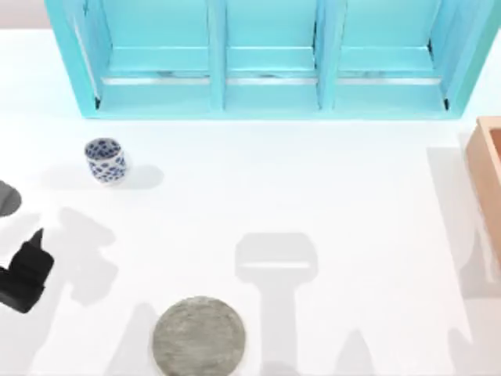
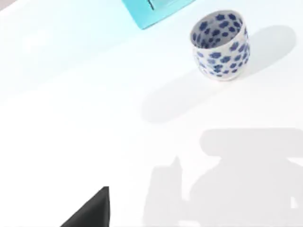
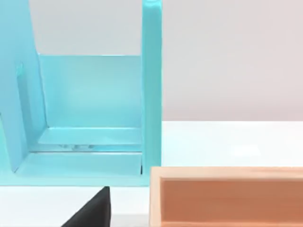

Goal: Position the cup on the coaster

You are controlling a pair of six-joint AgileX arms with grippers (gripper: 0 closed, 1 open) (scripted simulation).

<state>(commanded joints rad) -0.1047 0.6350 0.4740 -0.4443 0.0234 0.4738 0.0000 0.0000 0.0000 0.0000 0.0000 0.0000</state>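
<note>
Blue-flowered cup (image 1: 105,160) stands near the surface's left edge, beyond our left gripper (image 1: 27,266); we cannot tell its fingers' state.

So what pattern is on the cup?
White cup with dense blue floral blotches, clearest in the left wrist view.

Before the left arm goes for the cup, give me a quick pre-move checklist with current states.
1. Cup upright on the table, top-view left: ok.
2. Coaster bare, nothing on it: ok.
3. Left gripper near the table's left edge, apart from the cup: ok.
4. Left gripper fingers open: cannot tell.
5. Table between cup and coaster free: ok.
6. Blue shelf well behind the cup: ok.
</note>
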